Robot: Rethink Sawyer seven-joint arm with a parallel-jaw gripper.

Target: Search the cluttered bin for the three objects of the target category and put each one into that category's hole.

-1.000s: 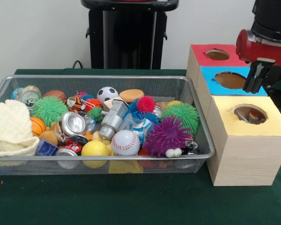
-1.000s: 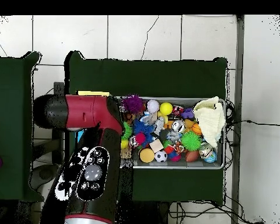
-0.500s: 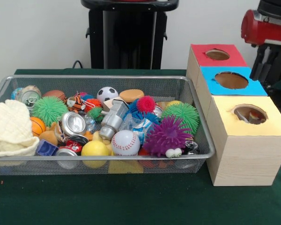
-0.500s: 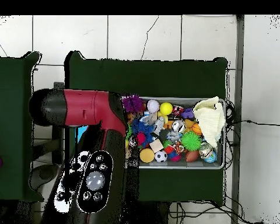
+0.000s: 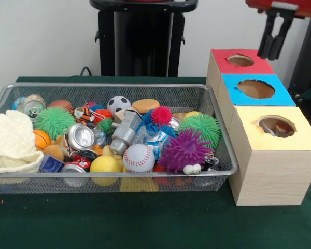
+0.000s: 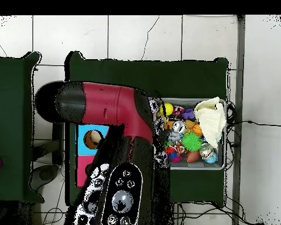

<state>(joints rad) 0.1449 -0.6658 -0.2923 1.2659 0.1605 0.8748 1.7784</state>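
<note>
My gripper (image 5: 273, 37) hangs at the top right, high above the yellow box. It is closed, with the black fingers (image 5: 267, 32) together and nothing held. The wire bin (image 5: 114, 88) holds a baseball (image 5: 139, 157), a soccer ball (image 5: 118, 103), a yellow ball (image 5: 104, 165), a small basketball (image 5: 41, 139), crushed cans (image 5: 81, 136), a purple spiky ball (image 5: 185, 149) and green spiky balls (image 5: 200, 127). A small object lies inside the hole of the yellow box (image 5: 300, 136). In the overhead view the arm (image 6: 116, 111) hides the gripper.
A blue box (image 5: 282, 96) stands between the red and yellow ones. A cream cloth (image 5: 10, 142) fills the bin's left end. In the overhead view the arm covers the bin's left part (image 6: 195, 167); the blue box (image 6: 81, 132) and red box (image 6: 83, 170) show beside it.
The gripper has risen from above the yellow and blue boxes and moved forward and left, now high above the yellow box. The bin's contents have not moved.
</note>
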